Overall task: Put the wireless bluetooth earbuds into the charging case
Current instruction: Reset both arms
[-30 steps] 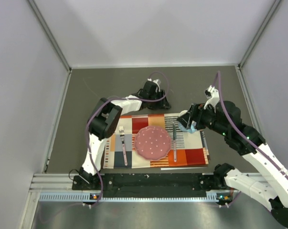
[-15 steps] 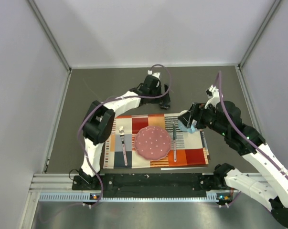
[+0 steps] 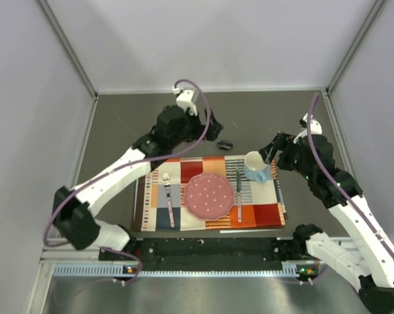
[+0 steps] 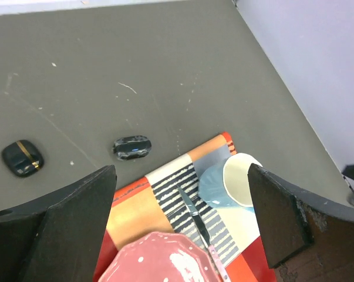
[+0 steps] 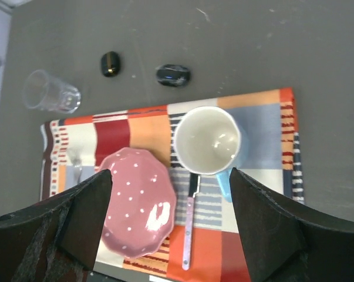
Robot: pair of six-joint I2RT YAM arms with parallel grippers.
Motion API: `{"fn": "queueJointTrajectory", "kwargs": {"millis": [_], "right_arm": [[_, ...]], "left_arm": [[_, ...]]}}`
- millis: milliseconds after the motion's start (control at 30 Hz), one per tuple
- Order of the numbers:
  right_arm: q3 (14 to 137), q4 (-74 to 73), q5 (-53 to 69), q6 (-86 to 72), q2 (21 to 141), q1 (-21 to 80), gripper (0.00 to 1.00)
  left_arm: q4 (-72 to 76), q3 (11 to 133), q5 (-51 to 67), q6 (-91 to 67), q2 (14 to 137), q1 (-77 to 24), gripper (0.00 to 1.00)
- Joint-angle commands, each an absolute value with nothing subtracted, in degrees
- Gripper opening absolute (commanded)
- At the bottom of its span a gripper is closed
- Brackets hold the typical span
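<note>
Grey table (image 3: 118, 131) | two cases, seemingly shut: gold-striped case (image 5: 110, 63); glossy case (image 5: 172, 74) | left hand (image 4: 181, 171) wide; right hand (image 5: 169, 173) wide

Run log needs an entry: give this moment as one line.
left end effector open | right end effector open, near mug | black items lying free

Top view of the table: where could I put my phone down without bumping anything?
Bare grey table stretches from the charging case to the back wall, and another strip lies left of the placemat, partly under the left arm. Crowded: the placemat, filled by fork, pink plate, knife and blue mug.
</note>
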State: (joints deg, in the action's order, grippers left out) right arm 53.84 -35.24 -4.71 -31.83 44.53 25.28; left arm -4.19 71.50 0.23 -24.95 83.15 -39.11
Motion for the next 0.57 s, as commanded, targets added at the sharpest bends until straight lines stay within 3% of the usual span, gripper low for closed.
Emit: {"fn": "queueJointTrajectory", "kwargs": {"millis": [0,300,533], "right_arm": [[52.3,-34.6,-3.3,-32.4,46.1,19.2,0.82],[52.2,-33.3,-1.3,-31.8,51.5,10.6,0.87],[53.3,-33.1,-11.1,-31.5,53.3,9.9,0.92]], "left_arm": [[-1.1,64.4,-5.1,-22.9,72.3,-38.9,0.99],[-5.7,57.1,-20.0,-18.7,54.2,-38.9,0.99],[-13.1,56.8,-25.0,-13.5,48.8,-38.8,0.98]]}}
